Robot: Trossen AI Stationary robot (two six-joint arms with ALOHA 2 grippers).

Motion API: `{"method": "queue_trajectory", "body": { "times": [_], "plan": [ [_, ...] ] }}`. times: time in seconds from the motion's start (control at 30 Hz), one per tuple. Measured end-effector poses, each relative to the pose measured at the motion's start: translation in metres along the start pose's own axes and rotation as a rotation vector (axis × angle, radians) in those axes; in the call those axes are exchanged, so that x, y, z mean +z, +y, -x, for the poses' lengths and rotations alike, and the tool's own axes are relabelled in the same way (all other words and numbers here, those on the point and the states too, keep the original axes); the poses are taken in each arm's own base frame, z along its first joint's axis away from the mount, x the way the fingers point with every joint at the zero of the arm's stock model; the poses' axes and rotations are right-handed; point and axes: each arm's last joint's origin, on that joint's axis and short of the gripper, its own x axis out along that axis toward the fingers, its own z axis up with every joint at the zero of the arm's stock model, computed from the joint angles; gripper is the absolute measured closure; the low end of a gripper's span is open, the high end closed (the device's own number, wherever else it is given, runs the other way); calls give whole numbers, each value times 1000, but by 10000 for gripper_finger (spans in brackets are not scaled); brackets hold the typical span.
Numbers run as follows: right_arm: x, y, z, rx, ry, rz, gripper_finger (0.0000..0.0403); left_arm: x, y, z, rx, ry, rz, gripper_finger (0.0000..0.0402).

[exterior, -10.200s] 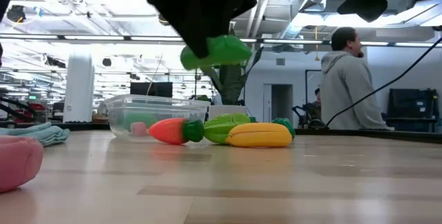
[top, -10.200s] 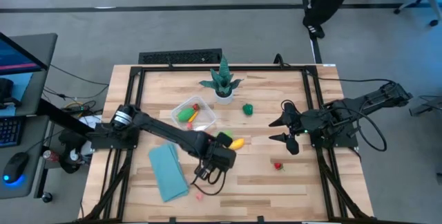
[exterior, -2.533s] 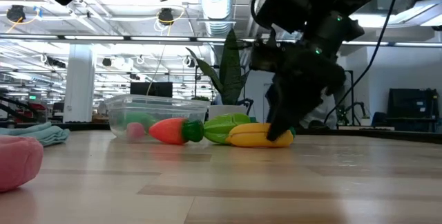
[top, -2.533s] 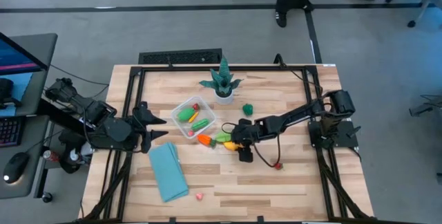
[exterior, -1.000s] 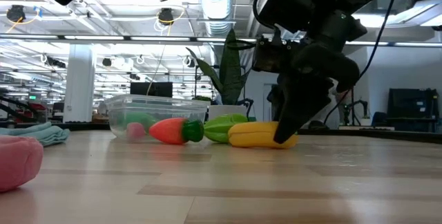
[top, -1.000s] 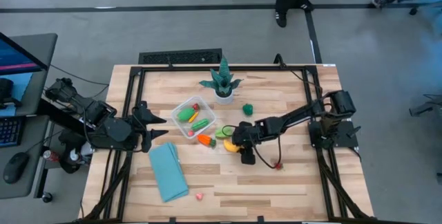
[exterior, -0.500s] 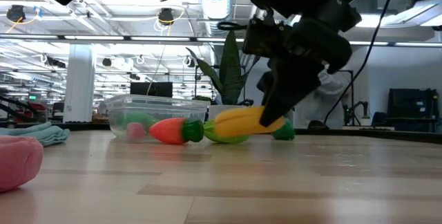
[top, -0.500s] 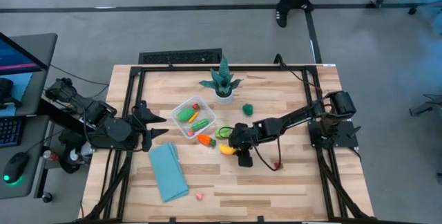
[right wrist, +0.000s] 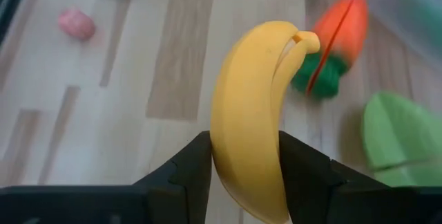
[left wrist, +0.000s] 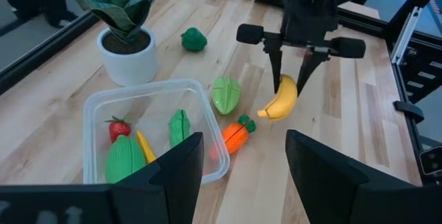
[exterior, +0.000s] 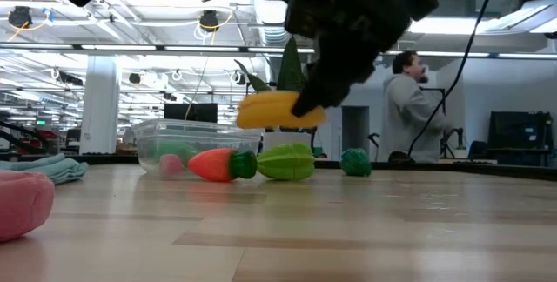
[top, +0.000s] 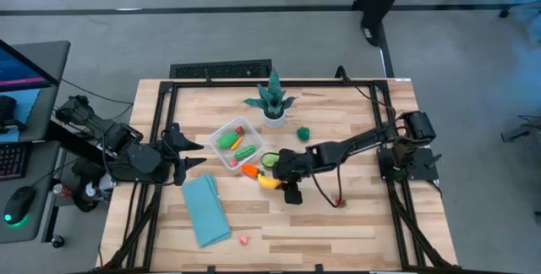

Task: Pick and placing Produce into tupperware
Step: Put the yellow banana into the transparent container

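A yellow banana (right wrist: 248, 141) hangs above the table with my right gripper (top: 277, 178) shut on it, just right of the clear tupperware (top: 221, 130). The tupperware rests on the table and holds green, red and yellow produce. An orange carrot (top: 250, 171) and a green piece (top: 269, 161) lie on the table beside it, below the banana (exterior: 274, 110). My left gripper (top: 191, 156) waits open at the table's left side, touching nothing. My right gripper pinches the banana between its two fingers (right wrist: 190, 175), on the banana's sides near one end (left wrist: 286, 86). The fingers slant down from the table's right side and lie across the banana. It is lifted clear of the table, its free end (exterior: 248, 112) sticking out toward the tupperware.
A potted teal plant (top: 273, 101) stands at the far middle. A round green piece (top: 303, 134) lies right of it, a small red piece (top: 341, 202) near the right arm, a pink piece (top: 243, 239) by the near edge. A folded light-blue cloth (top: 205, 210) lies near left.
My right gripper has risen and gone toward the table's left, toward the tupperware, taking the banana with it. The banana lay on the table a second ago and now hangs clear above the carrot and green piece.
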Motion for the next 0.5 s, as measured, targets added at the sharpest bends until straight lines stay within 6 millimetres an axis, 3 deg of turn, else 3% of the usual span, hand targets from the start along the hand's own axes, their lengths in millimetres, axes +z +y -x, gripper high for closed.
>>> {"method": "queue_trajectory", "body": {
  "times": [0.5],
  "plan": [
    [36, -23, 16, -39, -116, -22, 264, 0, 0, 0, 2, 3, -4, 205]
  ]
}}
